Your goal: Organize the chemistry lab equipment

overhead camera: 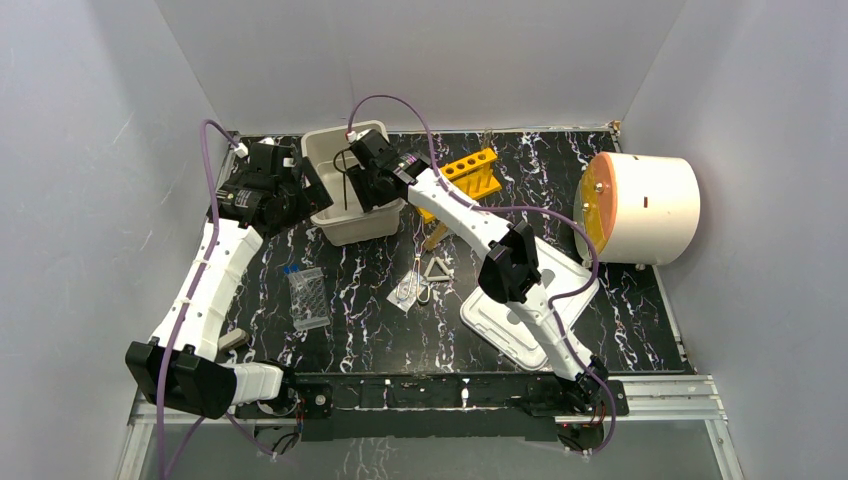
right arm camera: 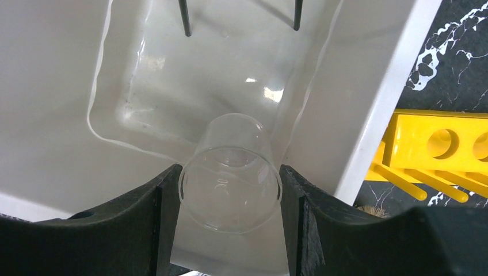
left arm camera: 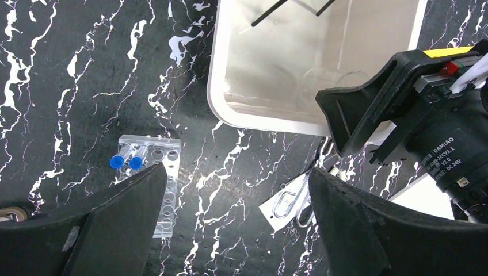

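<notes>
Gripping the clear glass beaker [right arm camera: 230,198] in my right tool [right arm camera: 229,175], I am hanging it over the inside of the white tub [right arm camera: 57,86], close to the wall nearest the yellow rack [right arm camera: 437,144]. My left tool [left arm camera: 237,172] is gaping wide and empty, hovering over the worktop [left arm camera: 57,86] beside the tub, above the blue-capped vials [left arm camera: 128,160].

Clear glass beaker [right arm camera: 231,172] tilted inside white bin [right arm camera: 374,115], black wire ring stand [right arm camera: 184,20] there too. White triangle [overhead camera: 437,268], tweezers [overhead camera: 410,290], tan stick [overhead camera: 436,236] clustered on table [overhead camera: 650,320].
</notes>
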